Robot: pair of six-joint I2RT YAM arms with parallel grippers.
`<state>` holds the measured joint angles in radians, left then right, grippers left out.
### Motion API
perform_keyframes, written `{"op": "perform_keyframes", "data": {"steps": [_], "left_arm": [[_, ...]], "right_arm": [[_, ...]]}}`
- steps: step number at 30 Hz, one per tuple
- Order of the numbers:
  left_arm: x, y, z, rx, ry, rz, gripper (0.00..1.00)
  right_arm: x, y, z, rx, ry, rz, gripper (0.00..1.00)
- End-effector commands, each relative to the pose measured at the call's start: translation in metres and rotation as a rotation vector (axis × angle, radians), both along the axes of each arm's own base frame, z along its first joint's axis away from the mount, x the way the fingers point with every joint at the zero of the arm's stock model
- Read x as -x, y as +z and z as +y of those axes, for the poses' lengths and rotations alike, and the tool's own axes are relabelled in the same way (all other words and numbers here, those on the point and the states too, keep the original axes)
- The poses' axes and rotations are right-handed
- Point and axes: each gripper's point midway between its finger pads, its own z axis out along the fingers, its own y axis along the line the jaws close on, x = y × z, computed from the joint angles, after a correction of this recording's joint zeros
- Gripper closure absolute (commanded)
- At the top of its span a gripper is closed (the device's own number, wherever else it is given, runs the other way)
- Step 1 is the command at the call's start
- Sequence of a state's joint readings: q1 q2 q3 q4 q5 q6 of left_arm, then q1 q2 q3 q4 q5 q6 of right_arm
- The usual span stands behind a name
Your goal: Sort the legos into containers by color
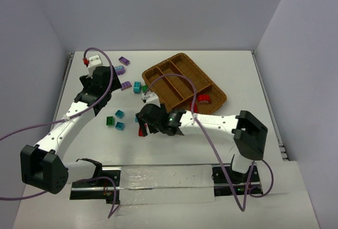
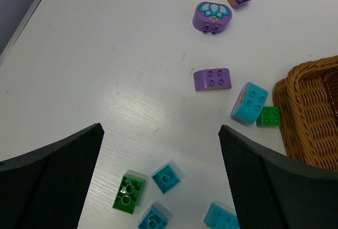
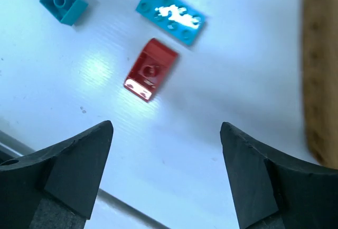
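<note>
The brown wicker tray (image 1: 158,72) lies at the back middle; its edge shows in the left wrist view (image 2: 311,112) and the right wrist view (image 3: 319,70). My left gripper (image 1: 102,94) (image 2: 160,128) is open and empty above a green brick (image 2: 128,193) and teal bricks (image 2: 166,176). Purple bricks (image 2: 212,79) lie farther off. A teal rounded brick (image 2: 249,102) and a small green brick (image 2: 269,116) lie by the tray. My right gripper (image 1: 148,123) (image 3: 166,125) is open and empty just short of a red brick (image 3: 151,70) (image 1: 142,131). A long teal brick (image 3: 170,13) lies beyond it.
A red piece (image 1: 203,100) sits at the tray's near right rim; I cannot tell whether it is inside. Purple cables (image 1: 105,75) loop over both arms. A metal rail (image 1: 158,179) runs along the near table edge. Grey walls close the back and sides.
</note>
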<state>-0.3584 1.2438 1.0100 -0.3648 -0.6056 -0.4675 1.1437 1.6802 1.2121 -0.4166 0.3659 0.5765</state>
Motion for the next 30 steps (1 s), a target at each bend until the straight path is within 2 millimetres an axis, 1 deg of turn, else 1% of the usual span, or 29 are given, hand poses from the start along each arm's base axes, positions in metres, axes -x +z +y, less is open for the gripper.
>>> {"op": "perform_keyframes", "data": {"steps": [1, 3, 4, 6, 8, 10, 11, 13, 14, 19, 22, 25, 27, 29, 30], "left_arm": [[0.0, 0.019, 0.001, 0.007, 0.011, -0.044, 0.01], [0.001, 0.021, 0.003, 0.003, 0.013, -0.048, 0.01], [0.001, 0.021, 0.003, 0.001, 0.011, -0.047, 0.01], [0.001, 0.021, 0.003, -0.001, 0.012, -0.047, 0.01], [0.002, 0.021, 0.003, 0.0, 0.011, -0.048, 0.01], [0.002, 0.02, 0.004, -0.002, 0.011, -0.047, 0.01], [0.002, 0.019, 0.003, 0.0, 0.01, -0.046, 0.01], [0.001, 0.019, 0.003, -0.001, 0.009, -0.046, 0.01], [0.002, 0.019, 0.003, -0.001, 0.008, -0.045, 0.01], [0.001, 0.018, 0.003, -0.004, 0.005, -0.046, 0.01], [0.001, 0.019, 0.002, -0.003, 0.004, -0.047, 0.01], [0.0, 0.017, 0.002, -0.004, 0.003, -0.042, 0.01], [0.0, 0.016, 0.001, -0.004, 0.002, -0.042, 0.01], [0.0, 0.017, 0.002, -0.005, 0.002, -0.043, 0.01], [-0.001, 0.016, 0.001, -0.005, 0.002, -0.043, 0.01]], "right_arm": [[0.0, -0.016, 0.035, -0.059, 0.013, 0.07, 0.09], [-0.001, -0.019, 0.045, -0.066, 0.019, 0.082, 0.08], [-0.002, -0.026, 0.047, -0.051, 0.015, 0.091, 0.07], [-0.003, -0.031, 0.053, -0.047, 0.013, 0.099, 0.07], [-0.004, -0.037, 0.055, -0.041, 0.012, 0.109, 0.07], [-0.002, -0.048, 0.061, -0.029, 0.021, 0.127, 0.07], [-0.003, -0.047, 0.064, -0.031, 0.024, 0.126, 0.08], [-0.004, -0.056, 0.065, -0.007, 0.026, 0.13, 0.09], [-0.006, -0.055, 0.067, -0.008, 0.027, 0.122, 0.09], [-0.013, -0.063, 0.073, 0.037, 0.023, 0.11, 0.12], [-0.019, -0.065, 0.073, 0.06, 0.008, 0.093, 0.19], [-0.023, -0.064, 0.073, 0.07, 0.0, 0.073, 0.32], [-0.025, -0.067, 0.071, 0.09, -0.003, 0.067, 0.42], [-0.025, -0.066, 0.072, 0.092, -0.001, 0.064, 0.49], [-0.026, -0.063, 0.072, 0.087, 0.0, 0.057, 0.56]]}}
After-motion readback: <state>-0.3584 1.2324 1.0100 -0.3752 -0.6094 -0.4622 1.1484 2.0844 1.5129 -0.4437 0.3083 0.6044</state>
